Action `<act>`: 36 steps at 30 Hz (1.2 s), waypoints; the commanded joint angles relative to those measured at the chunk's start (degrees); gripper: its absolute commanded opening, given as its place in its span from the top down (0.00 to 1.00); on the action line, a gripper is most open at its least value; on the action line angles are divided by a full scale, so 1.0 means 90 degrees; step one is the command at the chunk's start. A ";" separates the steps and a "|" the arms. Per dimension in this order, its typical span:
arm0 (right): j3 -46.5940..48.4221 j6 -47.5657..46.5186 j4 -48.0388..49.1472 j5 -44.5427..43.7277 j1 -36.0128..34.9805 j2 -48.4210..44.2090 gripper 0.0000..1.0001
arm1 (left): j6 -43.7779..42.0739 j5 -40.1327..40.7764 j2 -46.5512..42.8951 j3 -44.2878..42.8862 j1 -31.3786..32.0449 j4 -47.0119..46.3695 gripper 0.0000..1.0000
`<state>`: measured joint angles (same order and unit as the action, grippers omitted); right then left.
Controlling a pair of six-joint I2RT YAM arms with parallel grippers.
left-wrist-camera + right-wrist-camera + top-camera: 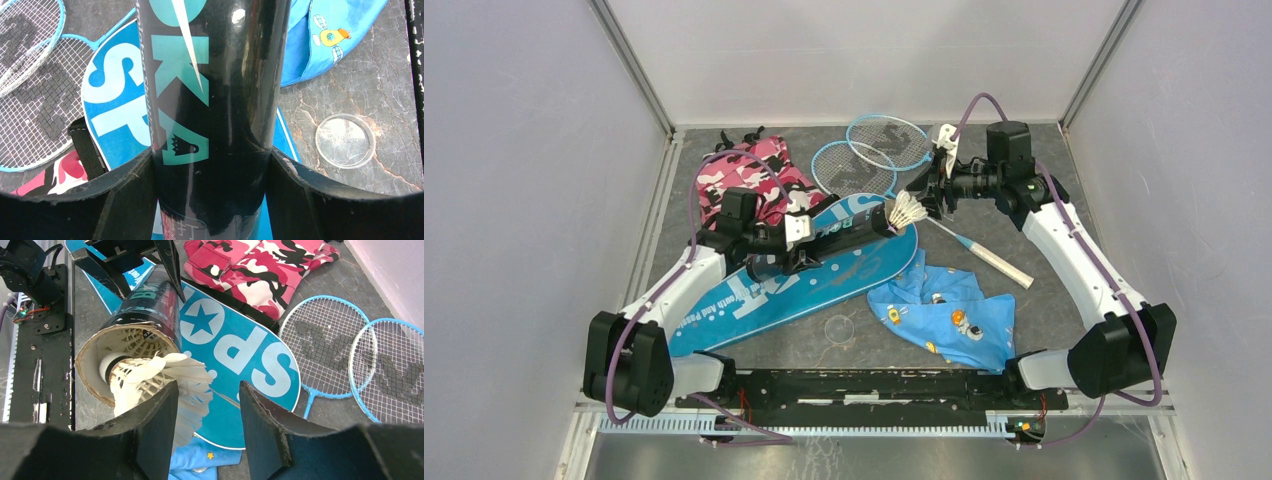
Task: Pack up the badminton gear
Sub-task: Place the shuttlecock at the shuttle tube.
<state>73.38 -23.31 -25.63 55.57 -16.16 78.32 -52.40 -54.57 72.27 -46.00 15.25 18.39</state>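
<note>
**Tube clamped on left, shuttlecock at its mouth**

Left gripper (210,167) pinches the black shuttlecock tube (849,228) mid-body. Blue SPORT cover (754,300) lies under it, pink camo bag (744,175) behind it. White feather shuttlecock (150,377) sits cork-first in the tube's open mouth, feathers poking out between the right gripper (207,390) fingers, which stand spread. Two light-blue racquets (854,168) lie just beyond that gripper. Blue cartoon-print cloth (949,315) lies on its near side.

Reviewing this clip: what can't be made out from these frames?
- Shuttlecock count in the tube: right wrist view, the front shuttlecock blocks the mouth.
- Which racquet owns the visible handle: top view, the right gripper covers the shafts.
</note>
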 commanded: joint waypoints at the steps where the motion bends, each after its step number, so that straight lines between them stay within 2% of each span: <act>1: 0.0164 -0.0164 -0.0036 -0.0003 -0.0123 -0.0102 0.45 | -0.0365 -0.0363 0.0077 -0.0417 0.0054 -0.0154 0.98; 8: 0.0142 -0.0086 0.0050 -0.0008 -0.0192 -0.0153 0.42 | -0.0295 -0.0202 0.0191 -0.0529 0.0097 -0.0153 0.98; 21: 0.0006 0.0118 0.0333 -0.0475 -0.0373 -0.0360 0.23 | -0.0294 0.0046 0.0263 -0.0515 0.0151 -0.0155 0.98; 27: -0.0096 0.0149 0.0388 -0.0860 -0.0589 -0.0375 0.19 | -0.0277 0.0137 0.0266 -0.0508 0.0186 -0.0156 0.98; 36: 0.0177 -0.0274 0.0034 -0.1441 -0.0602 -0.0369 0.12 | -0.0392 0.0042 0.0156 -0.0404 0.0186 -0.0148 0.98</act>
<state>72.99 -23.49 -24.67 45.67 -21.43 76.38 -52.42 -52.56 74.85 -48.12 16.64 18.76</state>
